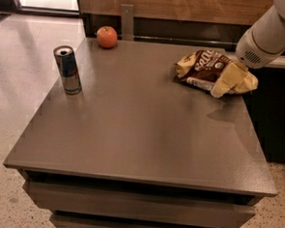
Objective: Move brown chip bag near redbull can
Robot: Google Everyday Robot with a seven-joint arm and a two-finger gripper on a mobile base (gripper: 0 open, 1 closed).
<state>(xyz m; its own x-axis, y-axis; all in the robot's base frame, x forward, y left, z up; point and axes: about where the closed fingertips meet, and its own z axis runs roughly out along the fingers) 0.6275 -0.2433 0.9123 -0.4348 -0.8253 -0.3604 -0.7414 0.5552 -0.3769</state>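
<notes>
The brown chip bag (pixel 202 68) lies crinkled on the far right part of the table, dark brown with pale yellow ends and white lettering. The redbull can (pixel 67 70) stands upright near the table's left edge, far from the bag. My gripper (pixel 225 81) is pale yellow and hangs from the white arm (pixel 268 36) that comes in from the upper right. It sits low over the bag's right end and hides part of it.
A red-orange apple (pixel 107 37) sits at the far edge of the grey table (pixel 141 135), behind the can. A dark counter (pixel 278 114) stands right of the table. A wooden wall runs behind. Shiny floor lies to the left.
</notes>
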